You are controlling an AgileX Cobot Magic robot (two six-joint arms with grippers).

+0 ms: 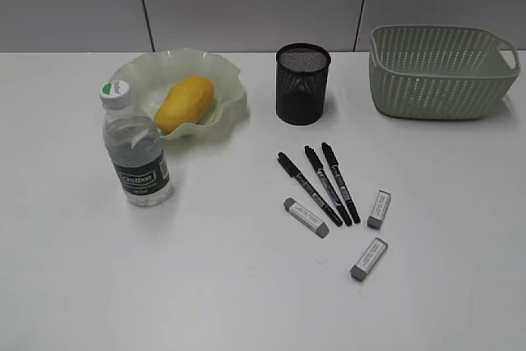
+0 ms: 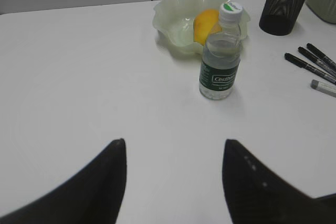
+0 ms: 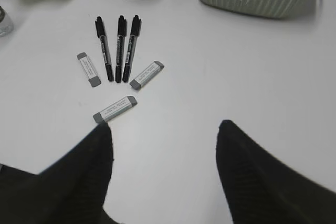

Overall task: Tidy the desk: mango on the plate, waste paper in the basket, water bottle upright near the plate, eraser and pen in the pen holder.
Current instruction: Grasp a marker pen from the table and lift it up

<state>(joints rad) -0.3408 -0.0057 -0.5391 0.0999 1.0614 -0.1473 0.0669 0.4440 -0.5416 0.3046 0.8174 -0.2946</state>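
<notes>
The mango lies in the plate, with the water bottle upright just before it. Three pens and three erasers lie before the pen holder. The left gripper and right gripper both hover spread and empty.

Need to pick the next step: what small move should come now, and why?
Probably lower the right gripper, open and empty, onto the nearest eraser. The mango is on the plate, the bottle stands upright, and three pens and three erasers lie outside the holder.
</notes>
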